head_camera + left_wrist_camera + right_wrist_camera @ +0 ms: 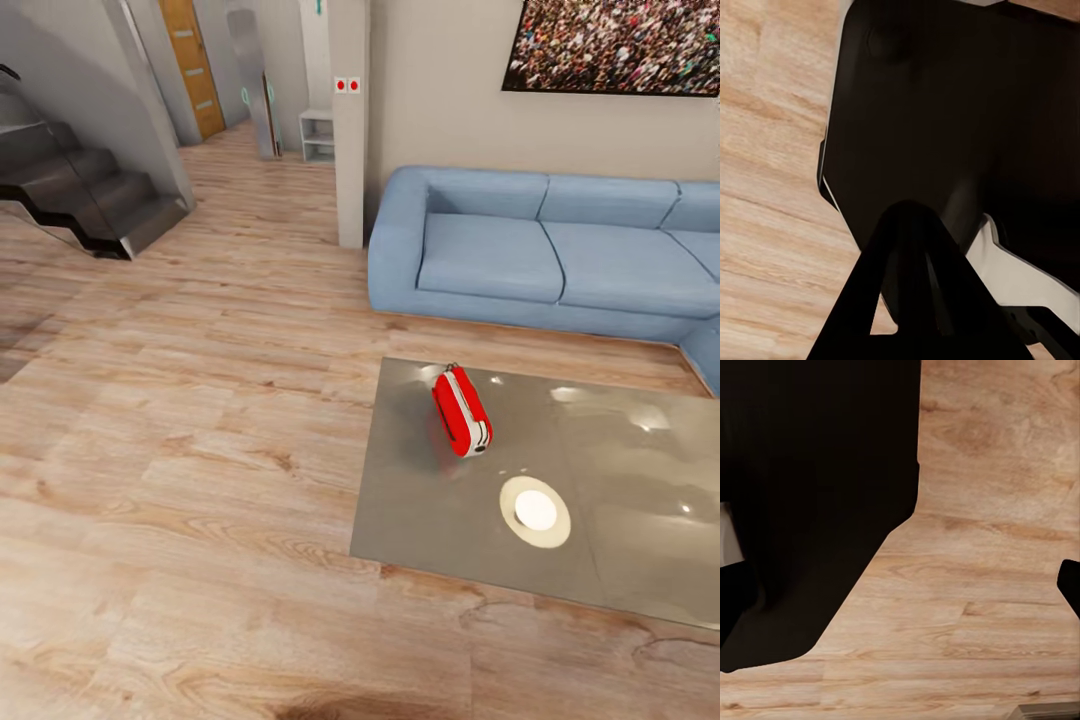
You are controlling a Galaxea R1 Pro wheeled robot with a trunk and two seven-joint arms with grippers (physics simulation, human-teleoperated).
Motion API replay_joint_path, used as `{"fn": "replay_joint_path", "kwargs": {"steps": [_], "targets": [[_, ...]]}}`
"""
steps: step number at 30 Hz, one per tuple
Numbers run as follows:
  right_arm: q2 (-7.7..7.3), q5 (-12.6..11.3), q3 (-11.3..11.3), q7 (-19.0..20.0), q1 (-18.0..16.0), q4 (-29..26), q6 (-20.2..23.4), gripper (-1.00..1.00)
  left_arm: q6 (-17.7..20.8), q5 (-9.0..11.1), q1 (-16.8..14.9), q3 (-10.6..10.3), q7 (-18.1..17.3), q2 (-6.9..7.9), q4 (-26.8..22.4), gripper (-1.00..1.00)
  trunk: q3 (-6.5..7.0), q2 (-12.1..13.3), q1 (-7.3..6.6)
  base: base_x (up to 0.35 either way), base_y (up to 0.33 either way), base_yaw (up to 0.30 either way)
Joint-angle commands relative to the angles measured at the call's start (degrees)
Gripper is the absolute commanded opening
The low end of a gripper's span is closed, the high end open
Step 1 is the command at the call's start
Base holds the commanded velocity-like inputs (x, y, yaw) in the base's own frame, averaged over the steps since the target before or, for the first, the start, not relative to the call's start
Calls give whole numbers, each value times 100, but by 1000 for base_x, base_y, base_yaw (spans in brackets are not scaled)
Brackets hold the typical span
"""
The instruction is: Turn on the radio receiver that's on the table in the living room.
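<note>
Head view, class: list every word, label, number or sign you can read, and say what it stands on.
No text is readable.
Pillar: two small red signs, white marks too small to read.
Radio receiver: no legible label.
Wall picture: a crowd pattern, no words.

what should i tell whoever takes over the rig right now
Left pincer: dark fingers over the wood floor in the left wrist view; open or shut cannot be told.
Right pincer: one dark fingertip at the frame edge in the right wrist view, over wood floor; state cannot be told.
Radio receiver stands on the table, near its left end, in front of the blue sofa.
Done: radio is in sight.
Left: drive closer, reach it, switch it on.
</note>
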Motion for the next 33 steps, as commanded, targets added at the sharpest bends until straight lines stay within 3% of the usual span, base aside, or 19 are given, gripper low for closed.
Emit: {"fn": "replay_joint_path", "kwargs": {"steps": [1, 33], "targets": [[0, 0, 0, 0, 0, 0, 0, 100, 0, 0, 0, 0, 0, 0, 0, -100, 9, 0, 0, 0, 0, 0], [0, -1, 0, 0, 0, 0, 0, 100, 0, 0, 0, 0, 0, -2, -3, -100, 290, 0, 0, 0, 0, 0]]}}
